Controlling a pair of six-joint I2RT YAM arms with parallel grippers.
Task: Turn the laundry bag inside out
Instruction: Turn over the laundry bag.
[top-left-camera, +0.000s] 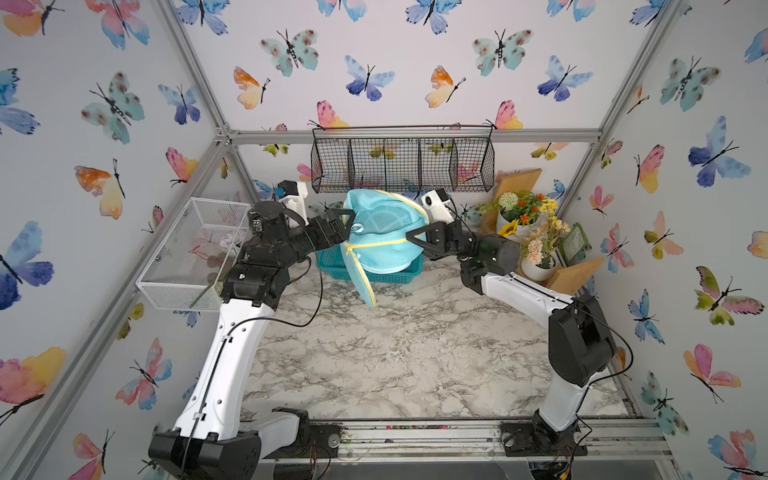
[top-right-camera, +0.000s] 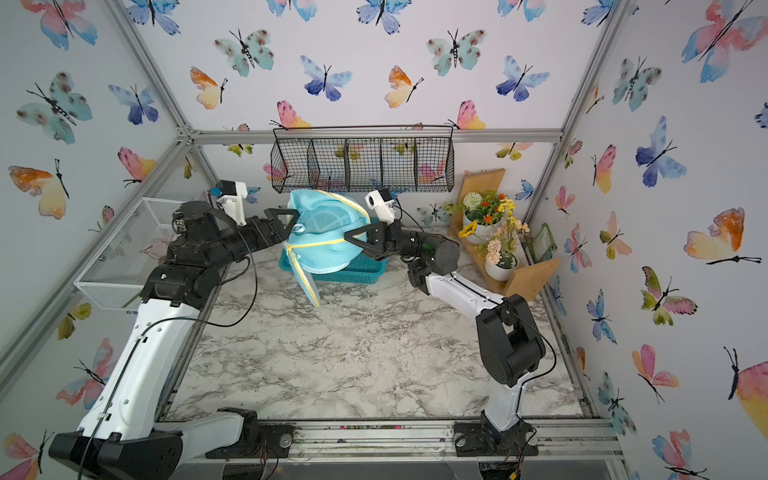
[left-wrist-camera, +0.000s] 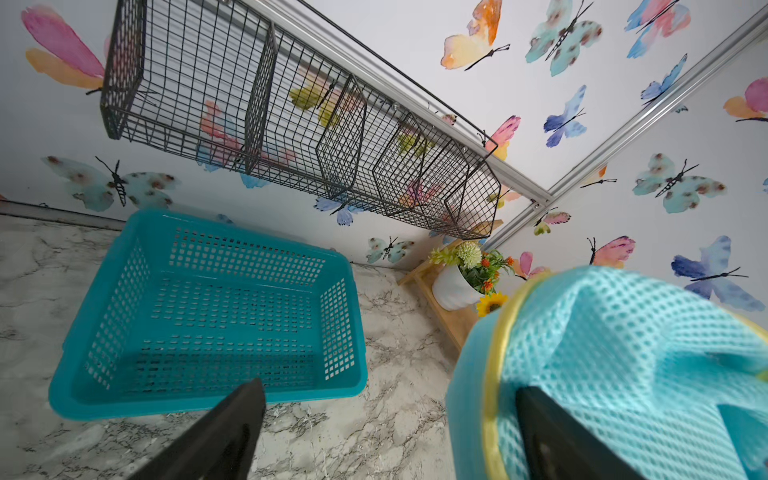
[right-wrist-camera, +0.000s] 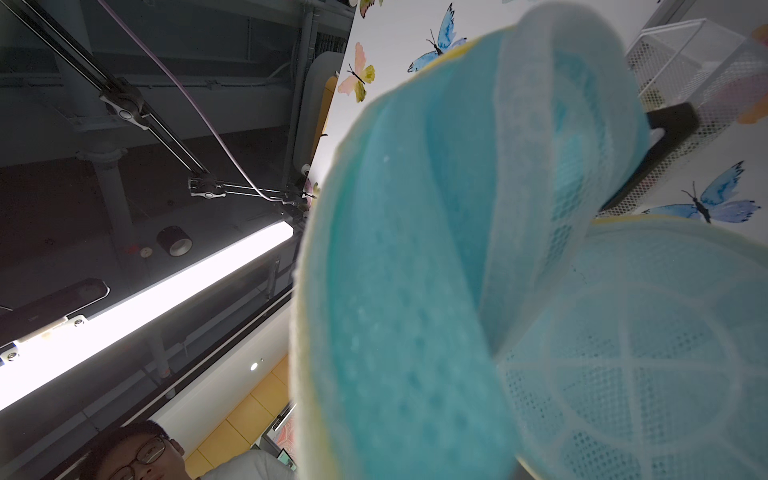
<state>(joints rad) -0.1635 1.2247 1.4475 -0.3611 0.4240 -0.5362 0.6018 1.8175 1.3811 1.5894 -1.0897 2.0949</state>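
The laundry bag (top-left-camera: 380, 232) hangs over the teal basket (top-left-camera: 332, 268), near the far edge of the table (top-left-camera: 415, 353). The right gripper (top-left-camera: 411, 239) is clenched on its mesh. The left gripper (top-left-camera: 347, 226) is released, and one finger touches the fabric. The bag seems light and floppy, so the yellow-piped seam probably gives the firmest hold.

Overhead pair, close wrists — shared laundry bag (top-left-camera: 380, 232)

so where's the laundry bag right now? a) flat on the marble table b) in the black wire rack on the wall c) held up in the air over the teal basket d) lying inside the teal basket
c: the laundry bag hangs in the air, pinched by the shut right claw, and the left wrist view shows the teal basket empty below it.
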